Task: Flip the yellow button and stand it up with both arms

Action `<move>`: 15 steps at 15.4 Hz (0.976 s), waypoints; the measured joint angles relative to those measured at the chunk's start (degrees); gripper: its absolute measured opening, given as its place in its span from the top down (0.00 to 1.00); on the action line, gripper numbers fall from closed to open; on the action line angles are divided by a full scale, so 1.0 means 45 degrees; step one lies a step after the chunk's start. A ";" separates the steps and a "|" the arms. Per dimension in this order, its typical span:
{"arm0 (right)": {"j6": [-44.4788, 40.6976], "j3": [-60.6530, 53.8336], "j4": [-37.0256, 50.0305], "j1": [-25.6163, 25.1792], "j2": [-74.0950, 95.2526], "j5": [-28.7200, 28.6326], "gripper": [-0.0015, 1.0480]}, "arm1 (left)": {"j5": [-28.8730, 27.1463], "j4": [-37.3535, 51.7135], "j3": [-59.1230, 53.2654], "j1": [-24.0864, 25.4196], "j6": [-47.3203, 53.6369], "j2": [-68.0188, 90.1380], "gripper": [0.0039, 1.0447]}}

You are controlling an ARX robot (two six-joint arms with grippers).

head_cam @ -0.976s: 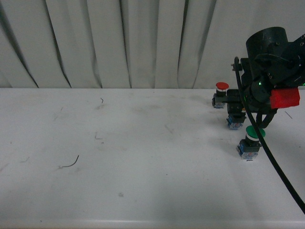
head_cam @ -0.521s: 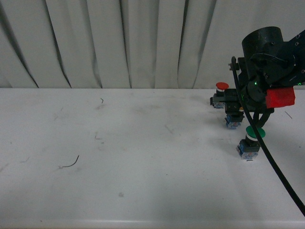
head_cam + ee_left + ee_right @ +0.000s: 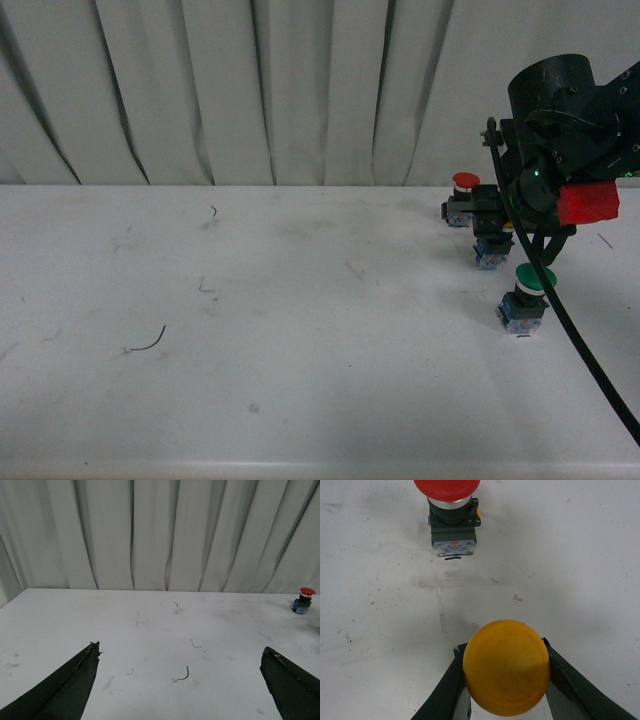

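In the right wrist view the yellow button shows its round yellow-orange cap, and my right gripper is shut on it with a black finger on either side. In the front view that gripper sits low over the white table at the far right. The button's blue base pokes out beneath it, close to the table. My left gripper is open over bare table with nothing between its fingers. It does not appear in the front view.
A red-capped button stands just behind the right gripper, and a green-capped button stands just in front of it. A thin black wire scrap lies at the left. A pleated white curtain closes the back.
My right arm has shifted slightly to the left with the yellow button in its grip, then held still. Nothing else has moved.
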 joint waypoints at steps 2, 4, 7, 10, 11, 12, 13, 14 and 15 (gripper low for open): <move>0.0000 0.0000 0.0005 0.0000 0.0000 -0.0019 0.66 | 0.0000 0.0000 0.0000 0.0000 0.0000 0.0000 0.06; -0.0005 0.0049 0.0015 -0.0005 0.0160 -0.0131 0.16 | 0.0000 -0.0005 0.0000 0.0000 0.0000 0.0000 0.06; 0.0063 0.0063 0.0117 -0.0034 0.0170 -0.0432 0.06 | 0.0000 -0.0005 0.0000 0.0000 0.0000 0.0000 0.06; 0.0243 -0.0228 0.0491 -0.0102 -0.0107 -0.0884 0.06 | 0.0000 0.0000 0.0000 0.0000 0.0000 0.0000 0.06; 0.0335 -0.0505 0.0651 -0.0121 -0.0384 -0.1117 0.06 | 0.0000 -0.0005 0.0000 0.0000 0.0000 0.0000 0.06; 0.0403 -0.0908 0.1035 -0.0185 -0.0831 -0.1394 0.06 | 0.0005 -0.0005 0.0000 0.0000 0.0000 0.0000 0.06; 0.0461 -0.1481 0.1549 -0.0311 -0.1554 -0.1666 0.06 | 0.0000 0.0000 0.0000 0.0000 0.0000 0.0000 0.06; 0.0481 -0.2331 0.2448 -0.0505 -0.2579 -0.2025 0.06 | 0.0005 -0.0005 0.0000 0.0000 0.0000 0.0000 0.06; 0.0486 -0.3240 0.3371 -0.0743 -0.3585 -0.2365 0.06 | 0.0000 0.0000 0.0000 0.0000 0.0000 0.0000 0.06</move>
